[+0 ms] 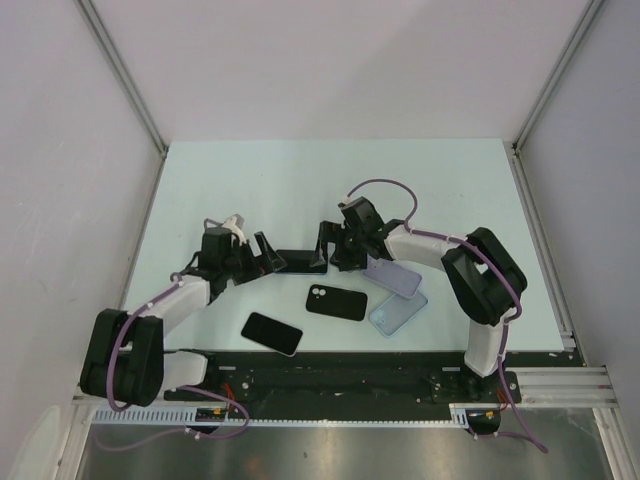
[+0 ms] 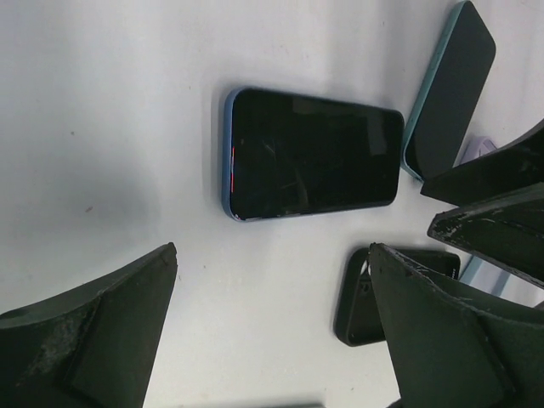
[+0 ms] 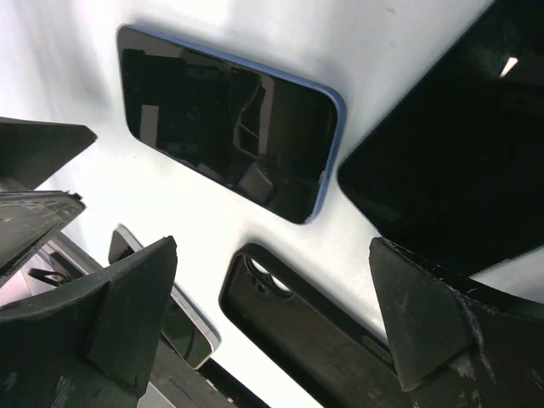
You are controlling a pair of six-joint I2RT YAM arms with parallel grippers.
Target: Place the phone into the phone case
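nearest our arm bases [image 1: 190, 372], a black phone [image 1: 272, 333] lies flat and screen up on the pale table [image 1: 250, 180]. just beyond it, and apart from it, rests an empty black phone case [image 1: 336, 301], its camera cut-out at the left end. to the right of that, a light blue case [image 1: 398, 312] and a lilac case [image 1: 392, 277] lie touching each other. farther out, the blue-edged phone [image 1: 300, 261] lies flat, screen up, between our two grippers; whether that blue rim is a case we cannot tell. our left gripper [image 1: 268, 255] sits just left of it with jaws spread wide, grasping nothing. our right gripper [image 1: 327, 250] sits just right of it, likewise released and empty. neither pair of jaws closes around the phone.
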